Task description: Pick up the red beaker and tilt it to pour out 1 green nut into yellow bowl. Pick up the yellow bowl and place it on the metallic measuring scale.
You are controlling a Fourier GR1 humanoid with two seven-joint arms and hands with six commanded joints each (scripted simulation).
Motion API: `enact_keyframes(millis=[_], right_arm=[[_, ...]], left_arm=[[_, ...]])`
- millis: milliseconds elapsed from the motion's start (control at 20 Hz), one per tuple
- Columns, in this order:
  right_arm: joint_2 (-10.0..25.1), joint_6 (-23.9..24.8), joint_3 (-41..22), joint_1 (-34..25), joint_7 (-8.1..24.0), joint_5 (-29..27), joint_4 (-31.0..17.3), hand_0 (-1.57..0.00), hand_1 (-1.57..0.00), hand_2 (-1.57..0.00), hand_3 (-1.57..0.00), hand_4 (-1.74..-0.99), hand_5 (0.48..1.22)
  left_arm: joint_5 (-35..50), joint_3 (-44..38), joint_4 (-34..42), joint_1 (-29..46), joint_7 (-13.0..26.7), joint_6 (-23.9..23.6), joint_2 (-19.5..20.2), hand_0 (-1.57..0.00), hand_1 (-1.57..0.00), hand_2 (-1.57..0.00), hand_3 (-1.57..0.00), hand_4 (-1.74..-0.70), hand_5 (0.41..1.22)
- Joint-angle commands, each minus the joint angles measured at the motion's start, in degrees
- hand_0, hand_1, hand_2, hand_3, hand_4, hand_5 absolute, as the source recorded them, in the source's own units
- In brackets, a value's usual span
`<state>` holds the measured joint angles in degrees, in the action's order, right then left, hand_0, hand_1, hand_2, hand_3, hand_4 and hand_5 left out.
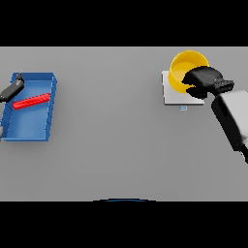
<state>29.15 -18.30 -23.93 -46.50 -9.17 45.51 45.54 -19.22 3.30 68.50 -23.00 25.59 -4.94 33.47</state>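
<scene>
The yellow bowl (183, 68) sits at the far right on the metallic measuring scale (170, 94), a pale square plate with a small blue mark at its front edge. My right hand (206, 80) is at the bowl's right side, with its fingers over the rim and its thumb curled along the front wall. I see no green nut; the hand hides part of the bowl's inside. A long red thing (32, 101), apparently the red beaker, lies on its side in a blue tray (48, 114) at the far left. My left hand (12, 89) hovers over the tray's upper left corner, fingers straight and holding nothing.
The blue tray has raised walls and stands near the table's left edge. My right forearm (231, 116) slants in from the right side toward the scale.
</scene>
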Motion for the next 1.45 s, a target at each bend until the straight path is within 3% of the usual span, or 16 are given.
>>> enact_keyframes(millis=[0,50,150,250,300,400,450,600,750,900,1100,1400], right_arm=[[0.3,0.3,0.3,0.4,-1.1,-0.3,-0.5,-1.57,-1.57,-1.36,-1.34,-1.741,1.221],[-0.3,0.4,0.1,0.4,-0.2,-0.2,-0.9,-1.57,-1.57,-1.35,-1.37,-1.741,1.221],[-0.8,0.8,0.5,0.3,-1.6,-0.9,-1.6,-1.56,-1.57,-1.34,-1.44,-1.741,1.221],[-0.9,1.2,0.4,0.4,-1.3,-0.8,-2.2,-1.46,-1.57,-1.34,-1.45,-1.741,1.221],[-1.2,1.5,0.3,0.4,-0.5,-0.6,-2.4,-1.45,-1.5,-1.38,-1.39,-1.734,1.221],[-1.0,0.8,0.6,0.2,-1.4,-1.1,-2.1,-1.49,-1.48,-1.45,-1.1,-1.737,1.221],[-1.0,0.5,0.6,0.2,-1.4,-1.1,-2.5,-1.44,-1.34,-1.29,-0.99,-1.688,1.221],[-0.8,-1.0,-0.3,0.2,-0.4,-0.4,-1.4,-0.79,-0.71,-0.78,-0.72,-1.609,1.029],[-0.5,-0.9,-1.4,-0.4,-1.6,0.8,-2.7,-0.41,-0.36,-0.46,-0.55,-1.567,0.929],[-0.7,-0.3,-1.8,-0.7,-3.1,1.1,-2.6,-0.21,-0.18,-0.24,-0.43,-1.552,0.876],[-0.6,0.8,-1.1,-0.5,-4.8,0.6,-3.8,-0.08,-0.07,-0.1,-0.3,-1.53,0.809],[-0.6,-1.1,-0.6,-0.6,-1.6,0.1,-3.8,-0.02,-0.02,-0.03,-0.15,-1.478,0.738]], left_arm=[[-0.1,0.2,0.6,0.3,0.2,-0.3,-0.3,0.0,0.0,0.0,0.0,-0.73,0.675],[-0.2,0.1,-0.2,-0.5,0.4,-0.1,-0.1,0.0,0.0,0.0,0.0,-0.73,0.675],[-0.7,0.7,0.0,-0.6,0.6,-0.2,-0.4,0.0,0.0,0.0,0.0,-0.72,0.671],[-0.8,0.6,0.3,-0.6,0.8,-0.2,-0.3,0.0,0.0,0.0,0.0,-0.72,0.668],[-0.9,0.9,0.4,-0.4,0.7,-0.2,-0.4,0.0,0.0,0.0,0.0,-0.72,0.667],[-0.8,0.9,0.2,-0.3,0.7,-0.2,-0.5,0.0,0.0,0.0,0.0,-0.72,0.671],[-0.8,0.5,0.1,-0.4,0.8,-0.3,-0.2,0.0,0.0,0.0,0.0,-0.72,0.671],[-0.5,0.5,0.4,-0.2,0.6,-0.1,-0.1,0.0,0.0,0.0,0.0,-0.72,0.667],[-0.4,0.3,-0.3,-1.2,0.6,-0.3,-0.5,0.0,0.0,0.0,0.0,-0.72,0.663],[-0.9,0.7,-0.8,-1.2,1.1,-0.3,-0.7,0.0,0.0,0.0,0.0,-0.72,0.664],[-1.1,0.7,-1.3,-1.5,0.5,-0.9,-1.0,0.0,0.0,0.0,0.0,-0.73,0.665],[-0.9,0.8,-0.7,-1.5,1.1,-0.2,-0.6,0.0,0.0,0.0,0.0,-0.73,0.665]])
